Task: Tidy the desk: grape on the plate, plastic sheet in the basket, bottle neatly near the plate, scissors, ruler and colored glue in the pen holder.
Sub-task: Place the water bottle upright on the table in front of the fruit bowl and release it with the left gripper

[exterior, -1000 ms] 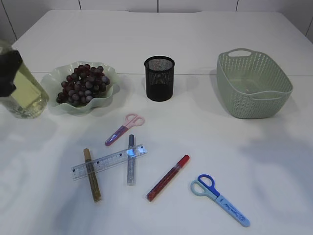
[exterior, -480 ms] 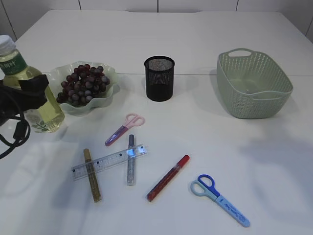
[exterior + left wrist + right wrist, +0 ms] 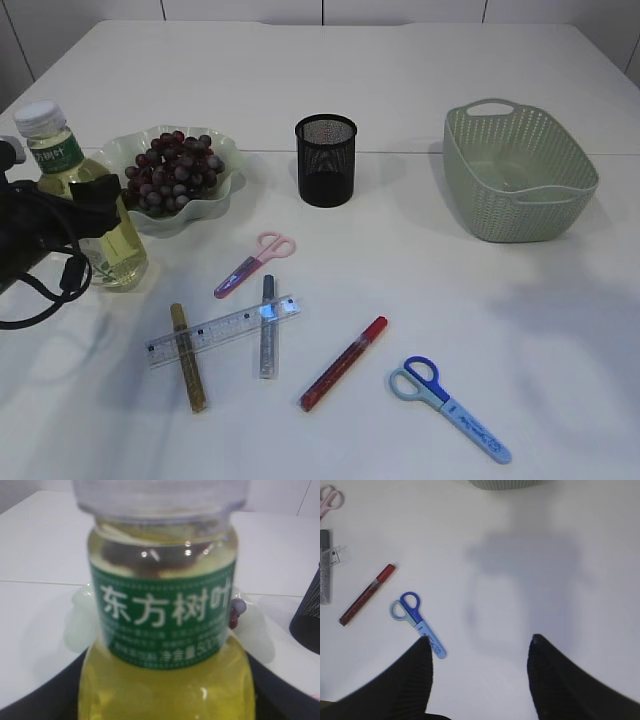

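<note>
Bare table (image 3: pixel 560 330) is lying under my right claw (image 3: pixel 479 652); the blue scissors (image 3: pixel 450 408) and red glitter glue pen are sitting nearby. Ruler (image 3: pixel 224 330), glue sticks (image 3: pixel 267 325) and pink scissors (image 3: pixel 256 262) are crowding the holder's (image 3: pixel 325 160) near-left approach.

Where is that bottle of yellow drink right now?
In the exterior view the bottle stands upright at the far left, gripped by the left pincer, just left of the plate of grapes.

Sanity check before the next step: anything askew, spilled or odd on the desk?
No spill or damage. The clear plastic ruler lies across the gold glitter glue pen and silver glitter glue pen. The left gripper holds the yellow-tea plastic bottle upright beside the green wavy plate.
</note>
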Robot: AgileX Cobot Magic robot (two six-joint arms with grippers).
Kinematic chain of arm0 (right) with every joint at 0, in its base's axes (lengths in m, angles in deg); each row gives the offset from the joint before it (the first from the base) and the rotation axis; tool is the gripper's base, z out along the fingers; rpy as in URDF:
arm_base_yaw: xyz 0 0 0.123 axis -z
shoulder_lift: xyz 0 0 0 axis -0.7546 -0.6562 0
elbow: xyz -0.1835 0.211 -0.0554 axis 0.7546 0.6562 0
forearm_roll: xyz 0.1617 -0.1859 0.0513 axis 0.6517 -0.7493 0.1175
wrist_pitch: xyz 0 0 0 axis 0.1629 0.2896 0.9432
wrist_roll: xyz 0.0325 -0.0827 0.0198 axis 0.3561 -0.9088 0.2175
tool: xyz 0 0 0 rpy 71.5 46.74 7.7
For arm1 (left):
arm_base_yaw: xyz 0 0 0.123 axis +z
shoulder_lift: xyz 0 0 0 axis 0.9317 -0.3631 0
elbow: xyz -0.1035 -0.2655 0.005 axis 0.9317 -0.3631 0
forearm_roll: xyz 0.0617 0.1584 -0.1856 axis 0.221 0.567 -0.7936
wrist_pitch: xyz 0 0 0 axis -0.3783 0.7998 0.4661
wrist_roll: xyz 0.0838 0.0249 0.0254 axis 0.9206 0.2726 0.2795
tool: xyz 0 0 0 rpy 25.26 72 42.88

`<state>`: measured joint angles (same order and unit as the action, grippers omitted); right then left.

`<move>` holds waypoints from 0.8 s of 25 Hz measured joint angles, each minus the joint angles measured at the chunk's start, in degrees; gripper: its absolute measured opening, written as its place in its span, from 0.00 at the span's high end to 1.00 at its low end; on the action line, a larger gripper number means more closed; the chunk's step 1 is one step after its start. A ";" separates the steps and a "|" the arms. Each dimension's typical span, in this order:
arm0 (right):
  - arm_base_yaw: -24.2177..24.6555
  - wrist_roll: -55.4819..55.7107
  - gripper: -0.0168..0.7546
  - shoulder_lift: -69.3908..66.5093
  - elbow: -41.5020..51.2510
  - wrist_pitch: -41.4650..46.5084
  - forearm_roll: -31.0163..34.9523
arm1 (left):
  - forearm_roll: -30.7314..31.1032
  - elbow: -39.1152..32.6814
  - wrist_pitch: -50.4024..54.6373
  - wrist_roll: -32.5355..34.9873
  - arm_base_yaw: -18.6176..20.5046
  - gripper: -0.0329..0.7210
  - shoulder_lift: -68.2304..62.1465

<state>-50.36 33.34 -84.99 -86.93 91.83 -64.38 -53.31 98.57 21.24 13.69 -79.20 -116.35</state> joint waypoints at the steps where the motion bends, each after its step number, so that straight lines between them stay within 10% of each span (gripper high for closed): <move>1: 0.00 0.00 0.36 0.00 0.00 0.00 0.00 | 0.00 0.00 0.00 0.00 0.00 0.32 -0.52; 20: 0.00 0.00 0.36 0.00 0.00 0.00 0.00 | 0.00 0.46 -2.60 0.00 0.00 0.32 -4.04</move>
<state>-50.36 33.34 -84.99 -86.93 91.83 -64.38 -53.31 99.02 18.64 13.69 -79.20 -120.40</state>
